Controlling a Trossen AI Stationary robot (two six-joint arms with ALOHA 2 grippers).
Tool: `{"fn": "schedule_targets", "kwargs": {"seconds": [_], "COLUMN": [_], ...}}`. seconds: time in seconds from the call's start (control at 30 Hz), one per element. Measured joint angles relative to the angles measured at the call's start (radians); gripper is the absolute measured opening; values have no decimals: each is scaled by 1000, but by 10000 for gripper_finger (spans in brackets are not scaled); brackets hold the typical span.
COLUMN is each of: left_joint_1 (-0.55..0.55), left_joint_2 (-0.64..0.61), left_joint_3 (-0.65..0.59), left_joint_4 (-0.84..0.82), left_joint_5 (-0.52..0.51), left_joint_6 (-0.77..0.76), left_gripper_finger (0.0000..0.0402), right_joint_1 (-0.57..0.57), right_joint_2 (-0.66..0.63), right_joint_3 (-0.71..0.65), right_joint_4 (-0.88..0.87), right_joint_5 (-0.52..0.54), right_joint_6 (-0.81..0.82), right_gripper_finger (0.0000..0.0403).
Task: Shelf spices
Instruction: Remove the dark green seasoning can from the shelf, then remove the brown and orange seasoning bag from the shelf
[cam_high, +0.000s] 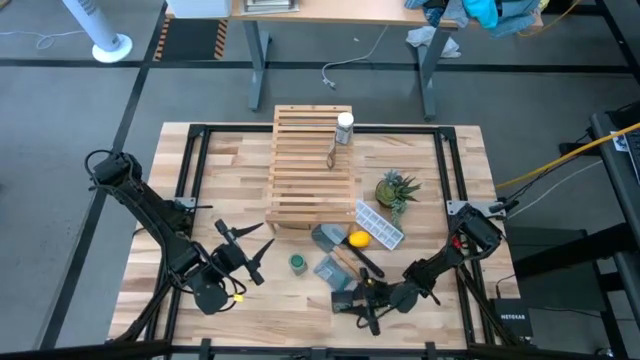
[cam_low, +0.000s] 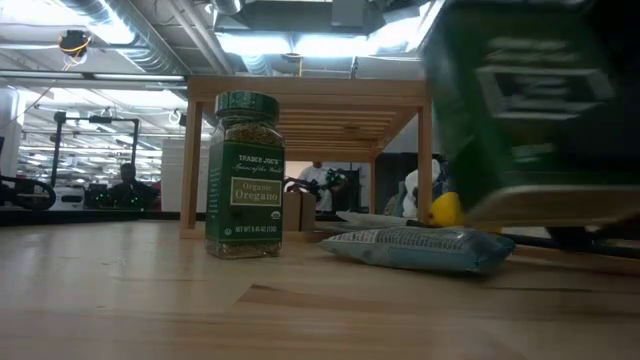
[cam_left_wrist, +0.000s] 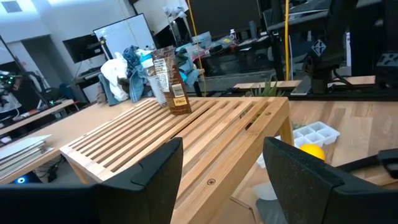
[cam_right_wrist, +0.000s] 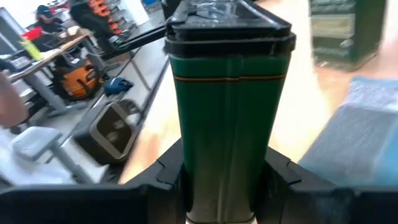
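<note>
High view: shelf (cam_high: 312, 165) lies at the table's centre toward 12 o'clock, light slats running across. On its far right corner stands the white-capped bottle (cam_high: 344, 128); a brown pouch (cam_high: 333, 156) sits on the slats just nearer, at about 7 o'clock of the bottle. Right gripper (cam_high: 362, 303) is low over the near edge, at roughly 5 o'clock from the shelf, clenched on a dark green tin (cam_right_wrist: 229, 106) with a black lid; right wrist view shows both fingers pressed flat against the tin's sides, tin upright between them. Low view has the same tin (cam_low: 530, 110) hanging above the tabletop, clear of the wood. Green-lidded jar (cam_high: 297, 262), labelled oregano, stands on the table at 9 o'clock of the right gripper, apart from it. A blue-grey packet (cam_high: 329, 269) lies flat between jar and gripper. Left gripper (cam_high: 243, 250) waits at 7 o'clock of the shelf, fingers (cam_left_wrist: 292, 171) spread with nothing between them, pointing toward the shelf. Beyond, at 4 o'clock of the shelf: ice tray (cam_high: 379, 226), yellow round object (cam_high: 357, 239), small green plant (cam_high: 395, 188).
</note>
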Motion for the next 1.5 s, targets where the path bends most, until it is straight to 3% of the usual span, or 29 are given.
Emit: {"fn": "schedule_targets", "kwargs": {"seconds": [0.13,0.37,0.6,0.87,1.03,1.3,1.5], "left_joint_1": [0,0,0,0,0,0,0], "left_joint_2": [0,0,0,0,0,0,0], "left_joint_3": [0,0,0,0,0,0,0], "left_joint_4": [0,0,0,0,0,0,0], "left_joint_5": [0,0,1,1,1,2,2], "left_joint_6": [-9,-11,-8,-4,-4,-5,-5], "left_gripper_finger": [217,217,217,217,217,217,217], "right_joint_1": [36,44,31,31,31,32,32], "right_joint_2": [0,0,0,0,0,-34,-113], "right_joint_3": [16,112,133,133,133,133,133], "right_joint_4": [-48,-311,-337,-348,-349,-333,-336], "right_joint_5": [47,81,77,67,42,42,14], "right_joint_6": [10,-1,-52,-52,-52,-64,-163], "right_gripper_finger": [121,121,121,243,281,272,264]}}
